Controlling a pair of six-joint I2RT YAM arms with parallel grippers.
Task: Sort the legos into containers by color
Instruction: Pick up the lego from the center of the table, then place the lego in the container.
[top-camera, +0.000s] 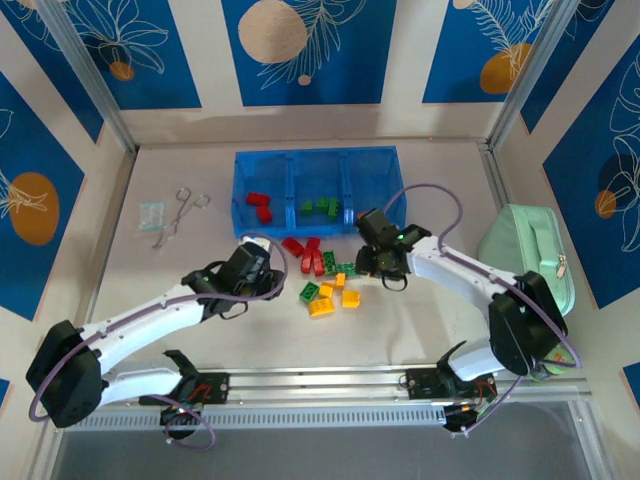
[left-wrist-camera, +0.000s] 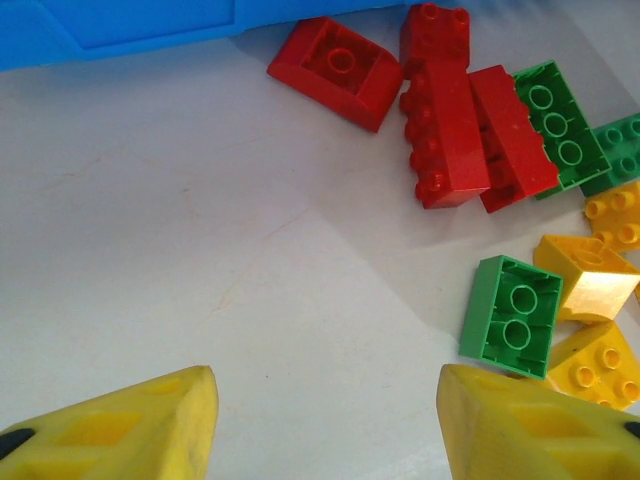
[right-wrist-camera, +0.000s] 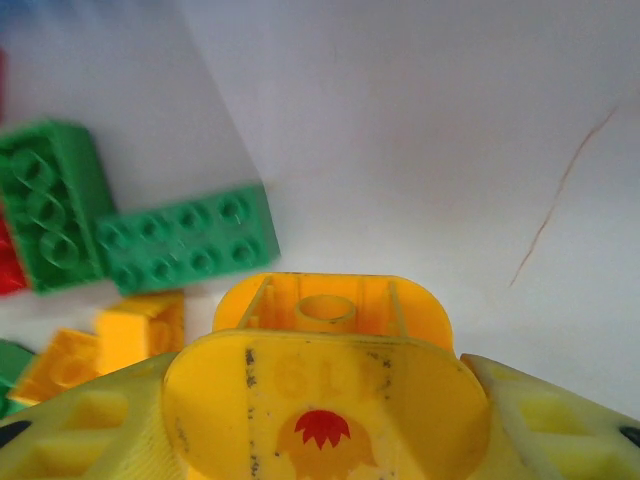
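Mostly the free room lies on the left. Bare table (top-camera: 140, 265) runs in from the left wall past a scissor-like metal tool (top-camera: 180, 212) and a small clear packet (top-camera: 152, 216), both well apart from the bricks. On the right, a mint-green zippered case (top-camera: 525, 255) sits against the wall, just beside the right arm's elbow.

The blue tray (top-camera: 316, 156) stands near the far wall. Its near wall is close to the loose legos (top-camera: 325, 280), which lie clustered between the two grippers. Red bricks (top-camera: 259, 206) lie in the tray's left compartment and green bricks (top-camera: 321, 207) in the middle one.

The left gripper (left-wrist-camera: 325, 385) hangs spread over bare table with nothing between its fingers. The loose legos are just to its right and the tray's edge is ahead of it.

The right gripper (right-wrist-camera: 322, 425) is at the pile's right side, its fingers pinching a yellow rounded piece (right-wrist-camera: 330, 310) with a hole in its top. Two loose green pieces (right-wrist-camera: 180, 240) lie just beyond it on the left.
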